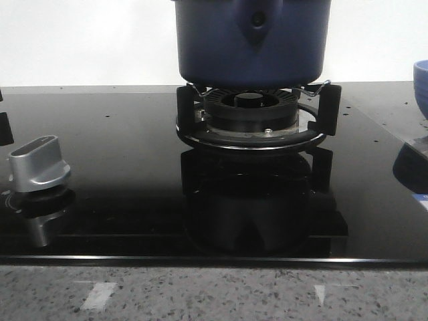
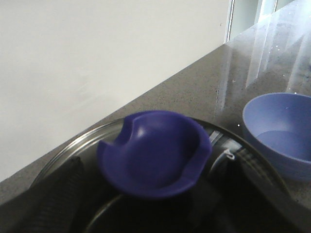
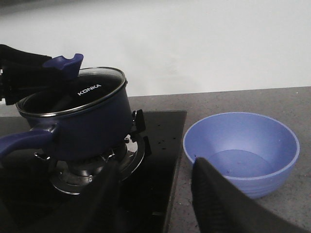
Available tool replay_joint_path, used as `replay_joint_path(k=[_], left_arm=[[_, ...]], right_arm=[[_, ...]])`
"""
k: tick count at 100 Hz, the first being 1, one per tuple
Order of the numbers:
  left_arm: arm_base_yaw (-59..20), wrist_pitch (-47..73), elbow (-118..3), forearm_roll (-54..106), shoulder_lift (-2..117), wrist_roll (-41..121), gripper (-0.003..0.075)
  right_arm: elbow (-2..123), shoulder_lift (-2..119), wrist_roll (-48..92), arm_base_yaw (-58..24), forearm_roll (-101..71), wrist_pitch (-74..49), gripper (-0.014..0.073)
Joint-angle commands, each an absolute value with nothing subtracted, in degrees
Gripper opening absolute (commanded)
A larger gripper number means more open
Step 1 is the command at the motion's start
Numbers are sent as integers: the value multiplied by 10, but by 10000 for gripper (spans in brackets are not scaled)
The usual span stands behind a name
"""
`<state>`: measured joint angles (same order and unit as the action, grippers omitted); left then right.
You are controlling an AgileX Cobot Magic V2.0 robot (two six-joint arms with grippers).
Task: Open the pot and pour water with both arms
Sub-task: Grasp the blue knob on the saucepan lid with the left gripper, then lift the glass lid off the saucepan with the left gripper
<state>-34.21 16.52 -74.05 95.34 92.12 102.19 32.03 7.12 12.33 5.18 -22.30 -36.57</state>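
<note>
The dark navy pot [image 1: 251,40] stands on the gas burner [image 1: 251,114]; its top is cut off in the front view. In the right wrist view the pot [image 3: 92,126] carries a glass lid [image 3: 90,88] with a steel rim, and its long handle [image 3: 19,141] points to the left. My left gripper [image 2: 153,167] is shut on the lid's blue cup-shaped knob [image 2: 153,153], one dark finger on each side; it also shows in the right wrist view [image 3: 51,68]. I cannot tell whether the lid is lifted. My right gripper [image 3: 158,165] is open and empty, above the cooktop edge between pot and bowl.
A lighter blue bowl [image 3: 240,150] sits on the grey counter right of the cooktop, also visible in the left wrist view [image 2: 279,131] and at the front view's right edge [image 1: 421,83]. A silver stove knob [image 1: 39,164] stands front left on the black glass cooktop [image 1: 134,147]. A white wall is behind.
</note>
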Motion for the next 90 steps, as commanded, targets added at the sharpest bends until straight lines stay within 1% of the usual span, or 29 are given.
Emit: replay_joint_path(k=[1,25,47,55,77,82,90], left_arm=[[-346,183,-773,985,911,1036,519],[-346,189,-799,988,943,1036,512],[-346,192,-800,1043,956,1051,512],[-346,214,-800,1073,963,1079,512],[-346,238,-800,1073,973,1092,510],[-346,238,-800,1073,973,1092,500],[-346,238,-800,1073,973,1092,455]], right_arm=[[338,89,129,55,-225,-326,311],[338,89,129,55,-225,-326,311],[338,89,129,55,-225,-326,311],[338,89,129,55,-225,-326,311],[338,89,129,55,-225,-326,311],[338,89,129,55,-225,-326,311],[338,89,129,55,-225,-326,311]])
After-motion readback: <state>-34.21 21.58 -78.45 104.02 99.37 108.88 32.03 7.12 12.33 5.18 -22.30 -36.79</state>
